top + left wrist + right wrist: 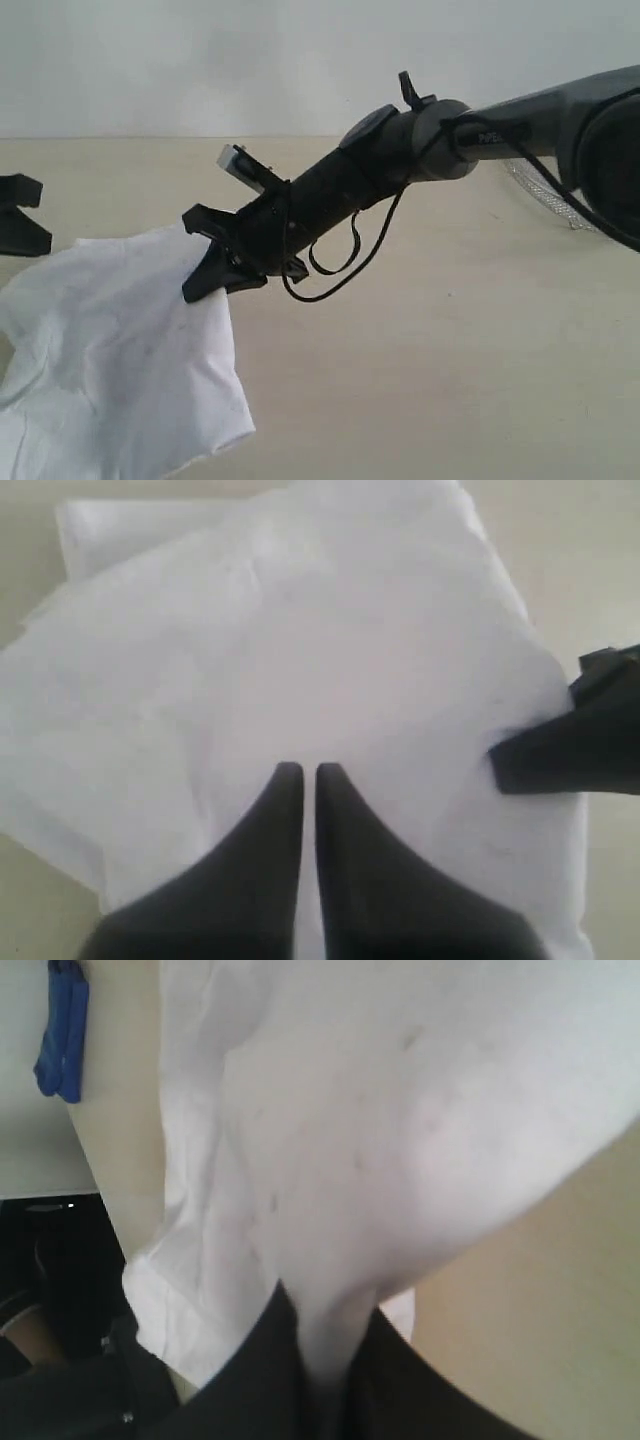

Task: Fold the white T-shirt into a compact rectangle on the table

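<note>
The white T-shirt (120, 370) is bunched at the left of the table (450, 350), with one part raised off the surface. My right gripper (192, 255) reaches across from the right and is shut on a raised fold of the shirt. In the right wrist view that fold (330, 1320) is pinched between the dark fingers. My left gripper (301, 770) is shut, its tips hovering over the shirt's (300, 630) middle, and no cloth shows between them. In the exterior view it is only a black shape (20, 215) at the left edge. No lettering or tag shows on the shirt.
A silver wire-mesh basket (545, 195) sits at the back right, partly behind the right arm. The right arm's loose black cable (340, 265) hangs under its wrist. A blue object (60, 1030) lies beyond the table's edge in the right wrist view.
</note>
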`<state>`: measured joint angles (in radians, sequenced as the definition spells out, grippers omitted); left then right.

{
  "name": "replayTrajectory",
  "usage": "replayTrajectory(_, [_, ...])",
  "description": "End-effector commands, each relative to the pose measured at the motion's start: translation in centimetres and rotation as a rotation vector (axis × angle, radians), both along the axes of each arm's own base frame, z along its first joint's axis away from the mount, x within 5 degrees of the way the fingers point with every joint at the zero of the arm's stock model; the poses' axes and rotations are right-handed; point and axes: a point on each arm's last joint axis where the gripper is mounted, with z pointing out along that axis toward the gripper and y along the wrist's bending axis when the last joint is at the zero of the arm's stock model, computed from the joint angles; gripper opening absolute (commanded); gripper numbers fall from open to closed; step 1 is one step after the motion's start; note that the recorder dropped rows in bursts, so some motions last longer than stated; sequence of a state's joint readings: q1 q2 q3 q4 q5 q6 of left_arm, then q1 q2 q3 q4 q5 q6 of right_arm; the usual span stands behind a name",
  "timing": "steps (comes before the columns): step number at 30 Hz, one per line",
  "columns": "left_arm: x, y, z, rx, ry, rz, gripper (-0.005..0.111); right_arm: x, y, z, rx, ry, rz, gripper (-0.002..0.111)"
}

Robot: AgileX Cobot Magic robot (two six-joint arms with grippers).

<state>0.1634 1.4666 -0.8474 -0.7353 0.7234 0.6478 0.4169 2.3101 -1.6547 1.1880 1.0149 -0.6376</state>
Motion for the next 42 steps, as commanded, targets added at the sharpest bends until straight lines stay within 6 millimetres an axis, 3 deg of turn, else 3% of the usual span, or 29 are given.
replayTrajectory(1, [0.3, -0.1, 2.4, -0.019, -0.056, -0.001, 0.004, 1.9, 0.3, -0.1, 0.024, 0.001, -0.064, 0.0])
replayTrajectory(6, [0.6, -0.2, 3.7, -0.022, -0.073, -0.032, 0.004, 4.3, 0.9, -1.4, 0.026, -0.001, -0.161, 0.0])
replayTrajectory(14, [0.9, 0.0, 4.0, -0.011, -0.098, -0.018, 0.004, 6.7, 1.4, -1.3, 0.083, -0.029, -0.323, 0.0])
replayTrajectory(23, [1.1, 0.1, 4.1, -0.002, -0.113, -0.005, 0.004, 7.6, 1.2, -1.1, 0.088, -0.059, -0.414, 0.0])
replayTrajectory(32, [1.1, 0.1, 4.1, 0.0, -0.116, -0.005, 0.004, 8.5, 2.0, -2.1, 0.121, -0.041, -0.385, 0.0])
replayTrajectory(42, [0.9, 0.2, 4.7, 0.012, -0.148, -0.002, 0.004, 9.4, 2.1, -1.0, 0.127, -0.111, -0.401, 0.0])
